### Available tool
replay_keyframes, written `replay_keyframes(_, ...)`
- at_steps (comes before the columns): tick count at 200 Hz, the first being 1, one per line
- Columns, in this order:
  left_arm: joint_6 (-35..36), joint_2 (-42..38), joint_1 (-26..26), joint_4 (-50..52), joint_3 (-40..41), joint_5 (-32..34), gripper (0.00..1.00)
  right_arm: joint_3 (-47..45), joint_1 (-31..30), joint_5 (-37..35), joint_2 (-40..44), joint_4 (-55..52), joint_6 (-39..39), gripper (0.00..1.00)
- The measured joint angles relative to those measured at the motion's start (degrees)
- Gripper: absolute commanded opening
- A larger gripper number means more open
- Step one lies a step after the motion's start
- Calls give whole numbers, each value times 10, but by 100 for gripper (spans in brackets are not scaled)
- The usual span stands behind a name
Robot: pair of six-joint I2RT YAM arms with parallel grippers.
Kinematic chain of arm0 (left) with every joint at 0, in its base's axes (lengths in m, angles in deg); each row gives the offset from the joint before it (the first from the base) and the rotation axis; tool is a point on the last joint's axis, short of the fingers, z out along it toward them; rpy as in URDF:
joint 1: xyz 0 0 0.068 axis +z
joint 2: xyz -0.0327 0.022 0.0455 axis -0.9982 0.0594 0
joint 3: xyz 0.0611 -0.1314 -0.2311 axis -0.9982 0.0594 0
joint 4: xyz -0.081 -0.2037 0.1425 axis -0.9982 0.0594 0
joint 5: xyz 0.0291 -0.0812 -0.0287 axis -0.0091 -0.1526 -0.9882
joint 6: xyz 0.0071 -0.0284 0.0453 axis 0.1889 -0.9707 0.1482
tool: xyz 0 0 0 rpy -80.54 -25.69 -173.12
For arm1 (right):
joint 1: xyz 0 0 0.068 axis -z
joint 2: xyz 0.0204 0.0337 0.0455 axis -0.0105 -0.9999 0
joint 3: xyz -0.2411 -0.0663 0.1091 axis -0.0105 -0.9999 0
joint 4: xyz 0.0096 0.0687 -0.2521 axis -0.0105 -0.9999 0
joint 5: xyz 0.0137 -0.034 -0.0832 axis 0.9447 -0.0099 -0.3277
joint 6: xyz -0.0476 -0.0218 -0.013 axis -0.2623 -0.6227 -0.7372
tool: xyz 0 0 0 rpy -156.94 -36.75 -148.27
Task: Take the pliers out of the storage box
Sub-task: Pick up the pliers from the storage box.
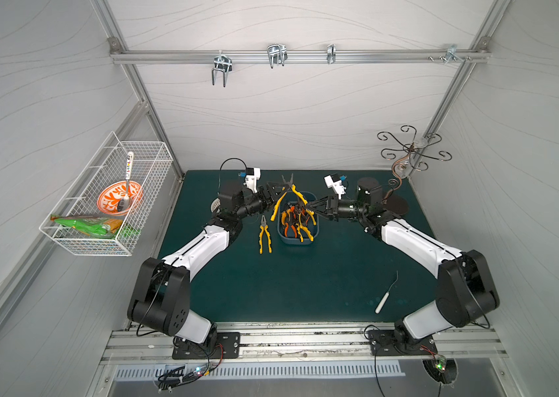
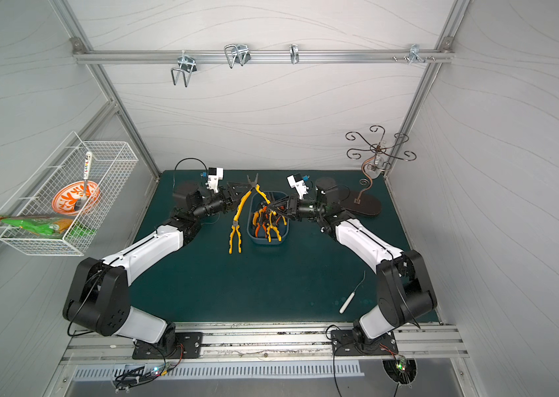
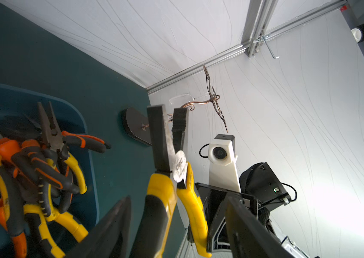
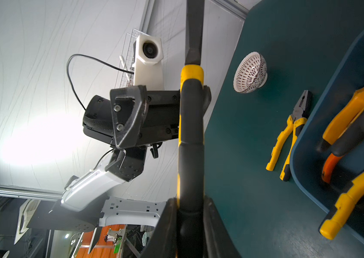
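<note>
Right gripper [image 4: 190, 198] clamps yellow pliers [image 3: 160, 185] by one handle above box [image 1: 297, 241], left gripper [image 3: 177, 197] w/ jaws apart round them: early release by right prob. drops them back in.

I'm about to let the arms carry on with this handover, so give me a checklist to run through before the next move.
1. Right hand shut on the lifted pliers: ok.
2. Left hand gripping them too: not ok, its fingers stand apart around the handles.
3. Lifted pliers clear of the pile in the storage box: cannot tell.
4. Free spot on the green mat beside the pliers already out: ok.
5. Storage box emptied: not ok, several pliers lie inside.
</note>
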Motion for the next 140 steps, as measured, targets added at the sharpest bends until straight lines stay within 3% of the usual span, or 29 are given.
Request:
replay_keyframes(45,-35,21,-29,-32,-4,-3,57,-1,0,8,-3,26,19,0)
replay_keyframes(67,-52,31,-33,-45,-4,-2,47,-1,-2,10,-6,27,19,0)
replay_keyframes(124,-85,53,-36,-74,-15,0,34,-1,-9,11,-11,31,19,0)
replay_keyframes(140,-90,55,-36,-79,-15,0,21,-1,-10,13,-13,31,18,0)
